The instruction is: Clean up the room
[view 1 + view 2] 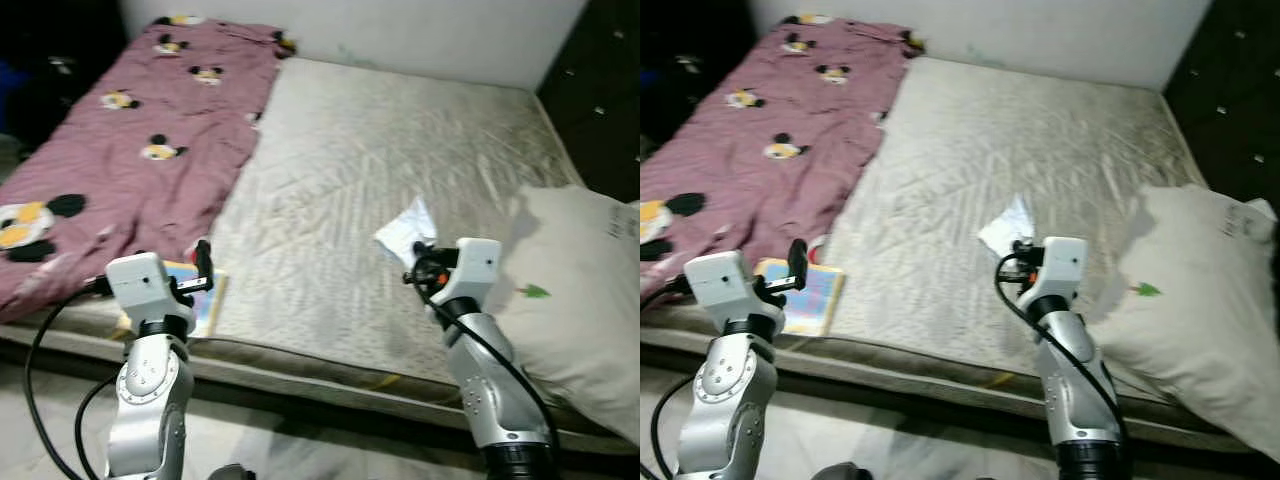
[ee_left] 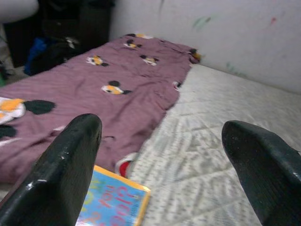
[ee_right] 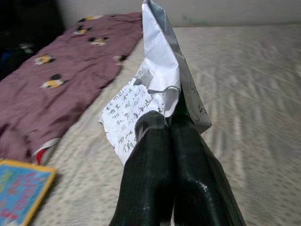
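Pinching crumpled handwritten paper (image 3: 155, 80), right end effector (image 3: 165, 123).

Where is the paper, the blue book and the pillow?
paper (image 3: 157, 61), right wrist view, on its crumpled upper part.
book (image 1: 812, 292), right eye view, on the middle of its cover.
pillow (image 1: 585, 285), left eye view, on its middle.

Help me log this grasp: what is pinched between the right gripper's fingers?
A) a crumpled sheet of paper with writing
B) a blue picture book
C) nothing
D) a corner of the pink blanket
A: the right gripper is closed on the crumpled written paper, held above the mattress.
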`<state>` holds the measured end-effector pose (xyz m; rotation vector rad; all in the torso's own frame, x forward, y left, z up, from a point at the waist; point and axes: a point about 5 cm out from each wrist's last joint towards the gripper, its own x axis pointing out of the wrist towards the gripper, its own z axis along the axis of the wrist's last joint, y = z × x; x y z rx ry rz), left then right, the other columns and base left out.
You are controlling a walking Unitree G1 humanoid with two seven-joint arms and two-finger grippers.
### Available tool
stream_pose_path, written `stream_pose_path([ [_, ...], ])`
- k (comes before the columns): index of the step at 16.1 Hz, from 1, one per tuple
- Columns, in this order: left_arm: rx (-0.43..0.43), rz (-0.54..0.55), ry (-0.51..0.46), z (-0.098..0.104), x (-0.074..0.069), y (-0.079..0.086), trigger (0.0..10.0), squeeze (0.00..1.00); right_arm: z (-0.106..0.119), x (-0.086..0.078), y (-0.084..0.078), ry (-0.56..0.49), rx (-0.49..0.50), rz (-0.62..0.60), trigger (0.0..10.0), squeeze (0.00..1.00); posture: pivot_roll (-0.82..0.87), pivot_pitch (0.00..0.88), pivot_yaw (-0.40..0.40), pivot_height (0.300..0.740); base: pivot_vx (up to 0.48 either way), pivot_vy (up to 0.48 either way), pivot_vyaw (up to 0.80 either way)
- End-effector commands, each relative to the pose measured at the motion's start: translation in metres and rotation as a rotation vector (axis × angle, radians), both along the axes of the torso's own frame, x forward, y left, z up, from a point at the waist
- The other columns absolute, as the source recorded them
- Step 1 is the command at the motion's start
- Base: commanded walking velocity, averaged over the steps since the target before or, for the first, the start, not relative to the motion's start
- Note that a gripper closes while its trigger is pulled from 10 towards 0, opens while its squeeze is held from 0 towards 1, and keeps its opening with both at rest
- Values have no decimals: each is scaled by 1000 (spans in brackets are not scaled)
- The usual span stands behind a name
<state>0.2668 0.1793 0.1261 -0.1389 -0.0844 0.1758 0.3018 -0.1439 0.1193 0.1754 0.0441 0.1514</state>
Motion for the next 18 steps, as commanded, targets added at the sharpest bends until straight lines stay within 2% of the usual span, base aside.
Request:
stream_pose_path([
  [1, -6, -4, 1, 1, 0, -1, 10000, 0, 1, 0, -3, -10, -29, -6, 10000, 0, -34, 110, -44, 740, 0, 390, 0],
  [10, -4, -9, -2, 2, 1, -2, 10000, 0, 0, 3, -3, -18, -60, -1, 10000, 0, -35, 116, -49, 740, 0, 385, 0],
  [16, -21, -71, -55, 10, 0, -8, 10000, 0, 1, 6, -5, -20, -76, -1, 10000, 0, -36, 116, -55, 740, 0, 0, 0],
  [18, -27, -76, -66, 14, 1, -10, 10000, 0, 1, 6, -4, -20, -78, 3, 10000, 0, -37, 118, -55, 740, 259, 0, -272],
])
